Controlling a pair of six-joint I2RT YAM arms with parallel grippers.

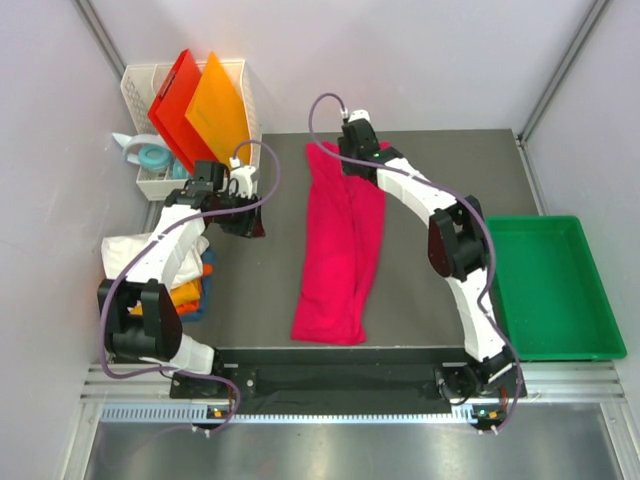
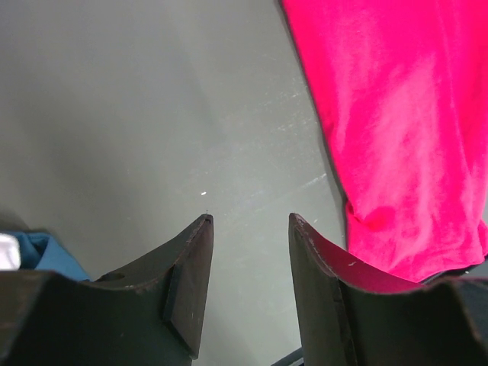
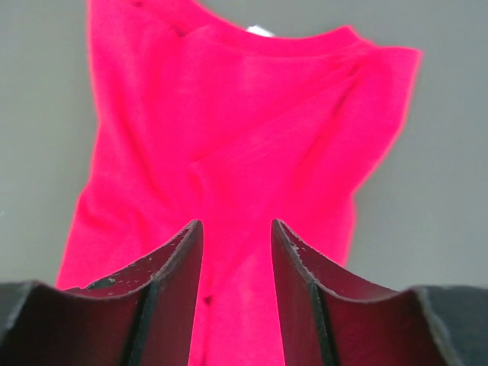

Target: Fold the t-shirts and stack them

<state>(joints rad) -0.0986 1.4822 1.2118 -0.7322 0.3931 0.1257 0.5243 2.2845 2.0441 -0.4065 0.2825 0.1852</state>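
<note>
Grey table (image 1: 260,290), two arms: the pink shirt (image 1: 340,250) lies mid-table, folded into a long strip with its collar at the far end. The right gripper (image 3: 236,225) hangs over the collar end, jaws partly apart and holding nothing. The left gripper (image 2: 250,217) hovers over bare table just beside the strip, also parted and empty. The next fold probably needs both far corners pinched through every layer and carried evenly toward the near hem. Folded orange (image 1: 185,292), blue (image 1: 205,268) and white shirts (image 1: 130,250) sit at the left edge, partly beneath the left arm, which may hinder stacking. Basket (image 1: 135,85) of boards (image 1: 175,100) far left; green tray (image 1: 590,330) right.
</note>
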